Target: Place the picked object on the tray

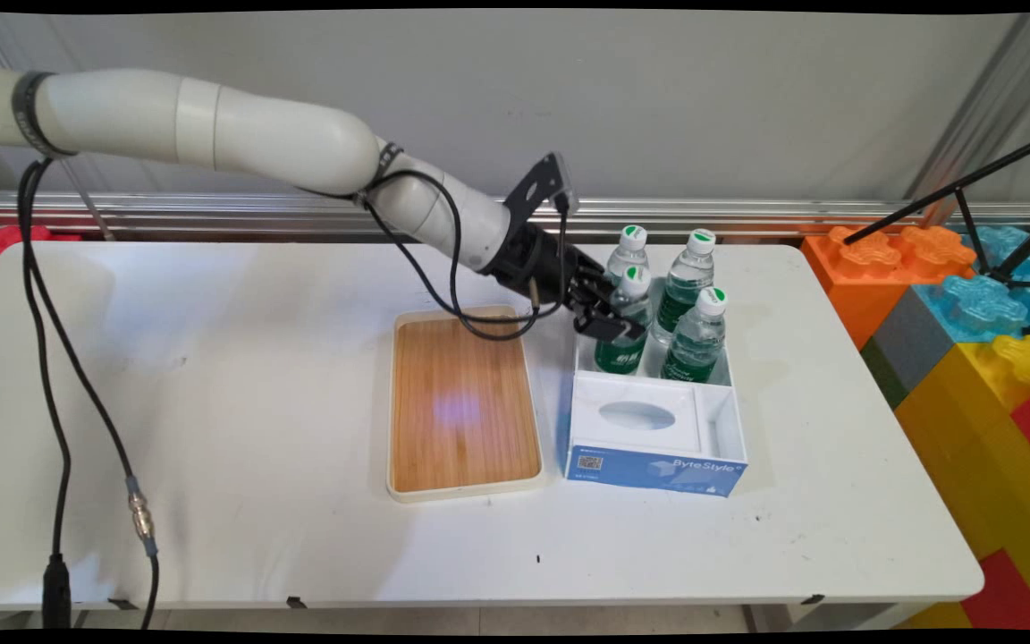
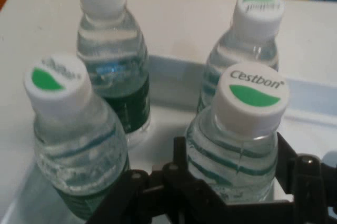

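The claw (image 1: pixel 609 315) is down at the box (image 1: pixel 655 429) and closed around the body of a bottle (image 1: pixel 627 322), fingers (image 2: pixel 287 155) pressed to either side of it just below the shoulder. In the hand view that bottle (image 2: pixel 239 139) sits right in the claw's grip, its white cap with a green mark and the word Cestbon facing the camera. Three more bottles stand close around it in the same open compartment of the box: one (image 1: pixel 696 335) just beside the claw on the side away from the arm, two more behind it toward the wall (image 1: pixel 628 253) (image 1: pixel 685 277). From the hand view they show as one on the left (image 2: pixel 73 139), one farther back left (image 2: pixel 113 60) and one directly beyond the gripped bottle (image 2: pixel 247 39). All four are upright, clear, with green labels. In front of the claw, toward the camera, the box's white insert has an oval opening, and its blue front panel reads ByteStyle. On the arm's side of the claw, just beside the box, a wooden tray (image 1: pixel 463 402) with a pale rim lies flat on the white bench (image 1: pixel 211 376). Black cables (image 1: pixel 41 358) hang from the arm well off behind the claw.
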You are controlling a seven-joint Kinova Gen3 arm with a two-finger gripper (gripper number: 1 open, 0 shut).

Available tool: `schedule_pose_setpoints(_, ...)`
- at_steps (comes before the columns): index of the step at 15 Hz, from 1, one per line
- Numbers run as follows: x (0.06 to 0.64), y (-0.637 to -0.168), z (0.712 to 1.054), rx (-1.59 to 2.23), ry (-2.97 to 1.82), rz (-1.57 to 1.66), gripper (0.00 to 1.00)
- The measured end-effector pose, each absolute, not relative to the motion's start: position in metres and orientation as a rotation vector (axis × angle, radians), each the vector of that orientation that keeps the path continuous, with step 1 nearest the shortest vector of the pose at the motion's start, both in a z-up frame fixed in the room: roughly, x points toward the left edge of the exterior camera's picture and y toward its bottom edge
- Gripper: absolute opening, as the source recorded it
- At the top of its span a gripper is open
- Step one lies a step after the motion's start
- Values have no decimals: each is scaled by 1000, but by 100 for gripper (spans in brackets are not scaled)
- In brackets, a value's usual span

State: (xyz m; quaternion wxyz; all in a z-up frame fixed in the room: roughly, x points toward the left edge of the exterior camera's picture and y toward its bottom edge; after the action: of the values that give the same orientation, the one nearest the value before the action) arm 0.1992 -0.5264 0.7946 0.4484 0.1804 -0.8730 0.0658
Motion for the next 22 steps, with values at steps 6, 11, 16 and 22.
schedule_pose_setpoints(6, 209, -528, 851, 526, -2101, 168, 0)
schedule_pose_setpoints(11, 231, -518, 888, 581, -2106, 123, 0)
schedule_pose_setpoints(16, 289, -476, 923, 598, -2175, 34, 0)
schedule_pose_setpoints(22, 345, -434, 926, 547, -2241, 2, 0)
